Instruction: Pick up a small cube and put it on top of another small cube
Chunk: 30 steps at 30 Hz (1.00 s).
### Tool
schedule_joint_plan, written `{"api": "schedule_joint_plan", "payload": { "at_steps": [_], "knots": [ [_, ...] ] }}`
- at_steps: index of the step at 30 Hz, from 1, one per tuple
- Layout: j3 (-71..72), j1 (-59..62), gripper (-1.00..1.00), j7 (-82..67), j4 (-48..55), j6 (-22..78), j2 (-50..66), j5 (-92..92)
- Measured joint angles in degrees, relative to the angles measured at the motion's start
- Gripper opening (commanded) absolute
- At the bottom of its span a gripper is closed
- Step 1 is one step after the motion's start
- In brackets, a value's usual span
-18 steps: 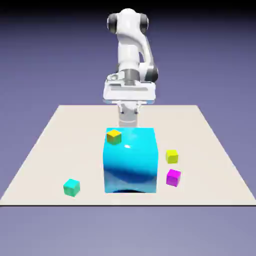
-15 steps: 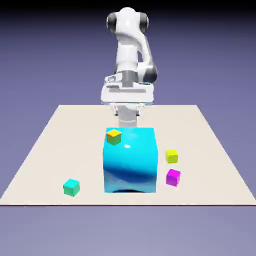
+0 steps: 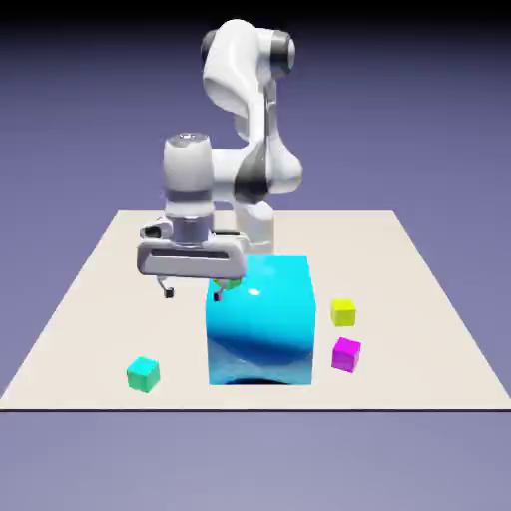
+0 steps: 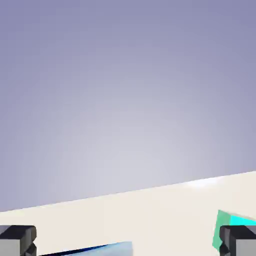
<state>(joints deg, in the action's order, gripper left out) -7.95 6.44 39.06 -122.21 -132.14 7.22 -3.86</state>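
Pale tabletop (image 3: 399, 269), seemingly matte; glossy cyan cube (image 3: 261, 324).

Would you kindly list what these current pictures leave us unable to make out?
- Small orange cube: mostly hidden behind the gripper in the exterior view.
- Small teal cube: cut off by the right edge and partly covered by a fingertip in the hand view.
- Big cyan cube: cut off by the bottom edge in the hand view.

Simulated robot tabletop (image 3: 399, 259), plain backdrop (image 3: 429, 120).
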Motion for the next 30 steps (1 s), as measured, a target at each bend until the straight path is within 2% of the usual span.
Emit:
{"api": "schedule_joint_plan", "payload": {
  "at_steps": [21,23,27,28,30],
  "knots": [
    [-8.7,7.6,0.00,-3.7,42.4,45.8,43.6,-4.2],
    [-8.8,7.7,0.00,-3.8,43.0,46.4,44.2,-4.3],
    [-8.4,7.0,0.00,-4.2,34.7,38.1,44.5,-4.8],
    [-8.4,6.9,-1.00,-4.2,33.7,37.0,44.5,-4.9],
    [-8.4,6.9,-1.00,-4.2,33.7,37.0,44.5,-5.0]
  ]
}}
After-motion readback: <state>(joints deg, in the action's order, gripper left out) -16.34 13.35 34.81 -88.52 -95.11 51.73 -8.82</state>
